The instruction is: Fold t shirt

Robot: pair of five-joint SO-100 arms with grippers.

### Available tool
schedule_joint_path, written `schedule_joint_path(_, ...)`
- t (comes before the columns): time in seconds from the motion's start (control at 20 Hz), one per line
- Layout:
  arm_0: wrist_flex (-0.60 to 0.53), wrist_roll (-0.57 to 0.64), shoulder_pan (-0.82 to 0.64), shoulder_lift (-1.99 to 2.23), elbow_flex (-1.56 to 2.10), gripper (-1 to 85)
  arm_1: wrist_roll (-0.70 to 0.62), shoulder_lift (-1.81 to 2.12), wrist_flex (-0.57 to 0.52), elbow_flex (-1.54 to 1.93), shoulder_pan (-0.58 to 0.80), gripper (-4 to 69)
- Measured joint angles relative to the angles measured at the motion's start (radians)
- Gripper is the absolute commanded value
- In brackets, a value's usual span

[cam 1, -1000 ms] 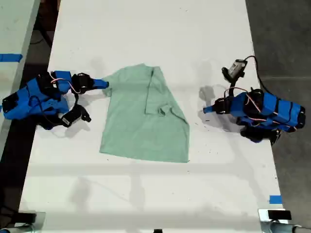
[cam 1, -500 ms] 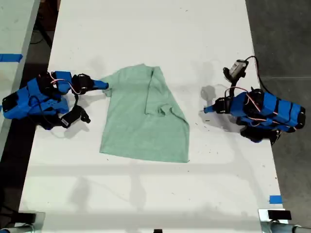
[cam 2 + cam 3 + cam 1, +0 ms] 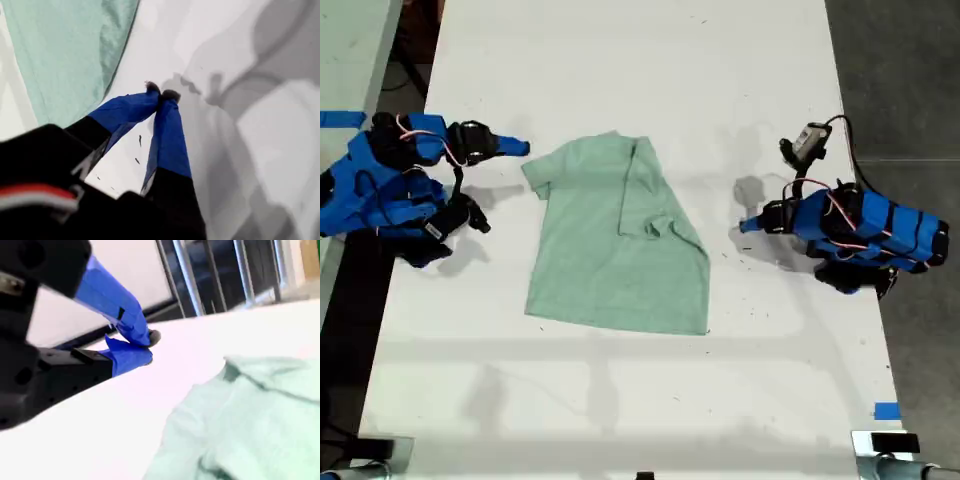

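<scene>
A pale mint-green, wrinkled cloth t shirt (image 3: 617,240) is lying partly folded mid-way across the white desk (image 3: 620,80). My first gripper (image 3: 161,92) is hovering beside its edge, fingers pinched together on nothing. My second gripper (image 3: 148,344) is showing fingers nearly closed, empty; only the second wrist view is catching blurred railings beyond the desk.

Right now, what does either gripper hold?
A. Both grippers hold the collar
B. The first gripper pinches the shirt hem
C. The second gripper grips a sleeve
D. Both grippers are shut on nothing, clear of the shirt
D: my first gripper has its tips together over bare table, and my second gripper is closed beside the t shirt, touching no cloth.
</scene>
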Motion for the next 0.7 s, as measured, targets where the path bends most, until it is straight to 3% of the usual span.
schedule_joint_path(0.1, 0.078, 0.080, -0.072, -0.405, -0.247, 26.2, 0.000, 0.000, 0.000, 0.000, 0.000, 1.5)
schedule_joint_path(0.2, 0.048, 0.164, -0.166, -0.678, -0.307, 23.1, 0.000, 0.000, 0.000, 0.000, 0.000, 1.5)
schedule_joint_path(0.35, -0.049, 0.264, -0.302, -0.770, -0.276, 20.8, 0.000, 0.000, 0.000, 0.000, 0.000, 1.5)
schedule_joint_path(0.7, -0.130, 0.334, -0.337, -0.940, -0.276, 19.9, 0.000, 0.000, 0.000, 0.000, 0.000, 1.5)
